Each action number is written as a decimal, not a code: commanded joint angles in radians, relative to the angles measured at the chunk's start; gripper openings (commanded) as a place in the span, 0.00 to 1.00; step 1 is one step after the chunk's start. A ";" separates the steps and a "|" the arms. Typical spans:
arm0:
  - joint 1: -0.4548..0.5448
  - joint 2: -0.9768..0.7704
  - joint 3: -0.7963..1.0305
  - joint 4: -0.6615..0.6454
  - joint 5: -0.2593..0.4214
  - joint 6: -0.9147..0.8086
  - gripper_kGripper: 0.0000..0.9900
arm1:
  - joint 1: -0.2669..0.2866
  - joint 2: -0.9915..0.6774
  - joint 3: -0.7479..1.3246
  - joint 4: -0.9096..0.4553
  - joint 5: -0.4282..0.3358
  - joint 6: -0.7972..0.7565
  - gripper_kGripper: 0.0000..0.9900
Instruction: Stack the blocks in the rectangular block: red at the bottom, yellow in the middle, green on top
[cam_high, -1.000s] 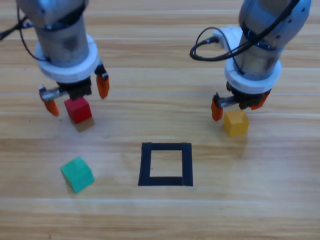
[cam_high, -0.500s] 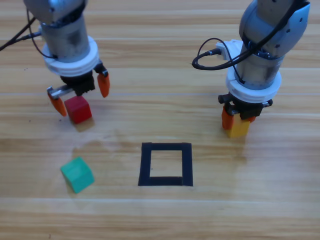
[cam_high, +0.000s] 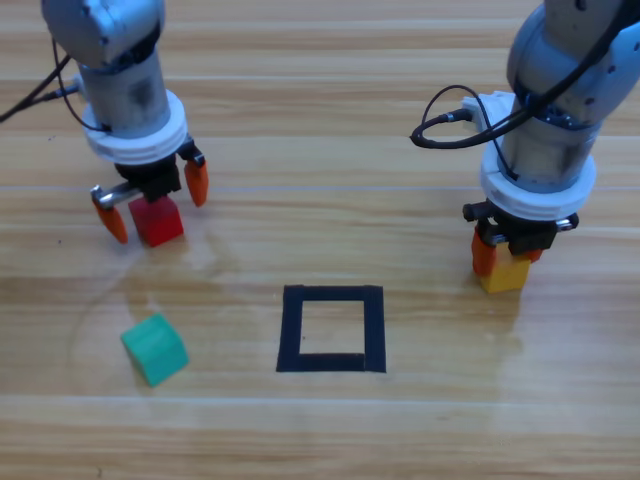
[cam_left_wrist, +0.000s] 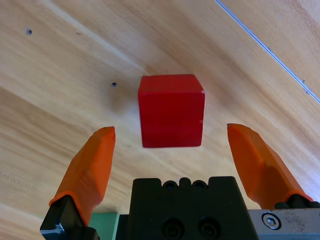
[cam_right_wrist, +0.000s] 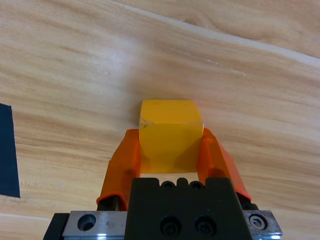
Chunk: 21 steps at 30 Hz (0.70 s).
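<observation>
High view: the left gripper (cam_high: 152, 198) is seen at the upper left of the wooden table (cam_high: 330, 130), its orange jaws spread wide on either side of the red cube (cam_high: 157, 220), which rests on the wood between them. In the left wrist view the red cube (cam_left_wrist: 171, 110) sits squarely between the two jaws with clear gaps on both sides, so no contact is shown. At the right of the table, the right gripper (cam_high: 505, 262) is pointed downward with its jaws pressed against the yellow cube (cam_high: 506, 273), which is pinched between them. The right wrist view confirms this: the yellow cube (cam_right_wrist: 170, 135) is clamped on two opposite faces by the jaws. The black tape square (cam_high: 331, 328) lies near the middle of the table, between the two arms and nearer the bottom edge, with bare wood inside it. The teal-green cube (cam_high: 155, 348) lies turned at an angle at the lower left, well apart from the tape square and below the red cube.
</observation>
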 joint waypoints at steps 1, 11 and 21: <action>0.020 0.067 0.002 -0.031 -0.011 0.011 0.97 | -0.015 -0.034 0.048 -0.010 0.028 0.008 0.32; 0.043 0.084 0.021 -0.070 -0.019 0.026 0.94 | 0.001 -0.131 0.098 -0.013 0.039 0.009 0.32; 0.049 0.084 0.068 -0.104 -0.023 0.038 0.83 | 0.007 -0.135 0.108 -0.013 0.042 0.009 0.32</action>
